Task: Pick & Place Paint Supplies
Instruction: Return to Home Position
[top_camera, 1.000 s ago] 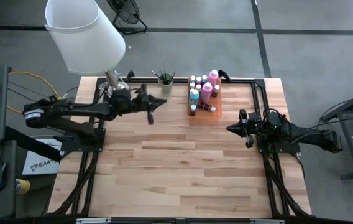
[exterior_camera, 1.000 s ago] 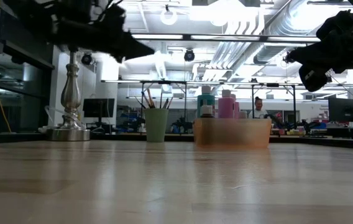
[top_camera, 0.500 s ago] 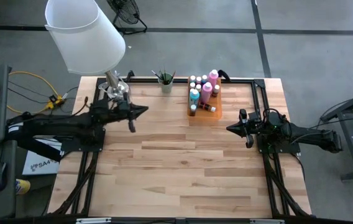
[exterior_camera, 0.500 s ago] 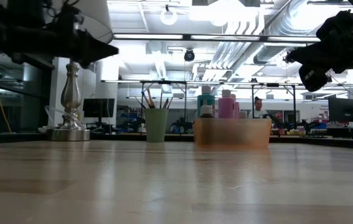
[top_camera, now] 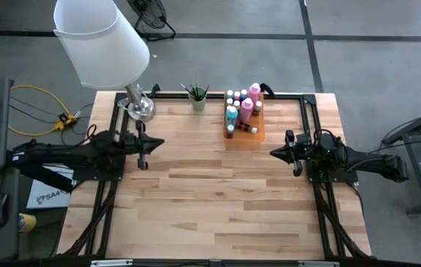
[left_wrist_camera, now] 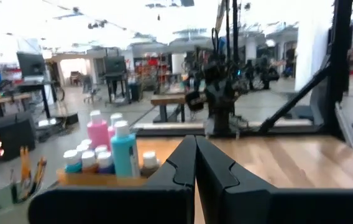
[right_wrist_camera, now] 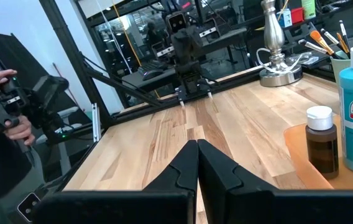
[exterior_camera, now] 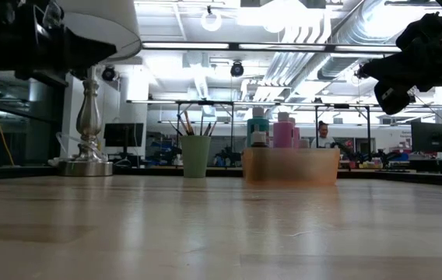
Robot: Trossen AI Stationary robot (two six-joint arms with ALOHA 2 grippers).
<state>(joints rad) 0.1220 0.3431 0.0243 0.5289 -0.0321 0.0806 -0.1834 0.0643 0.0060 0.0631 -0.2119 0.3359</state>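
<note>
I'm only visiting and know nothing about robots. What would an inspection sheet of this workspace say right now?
Surface: pale wooden plank table with a black frame along its edges.
Job's things: thin dark-handled paintbrushes standing in a green cup at the back edge; pale-capped paint bottles in an orange tray beside it.
Clutter: large white lampshade on a silver base, at the back left corner.
Grippers: left gripper shut and empty over the table's left side; right gripper shut and empty over its right side.
Cables: yellow cable on the floor left of the table.
Surroundings: grey concrete floor; a person's hand holding a controller.
</note>
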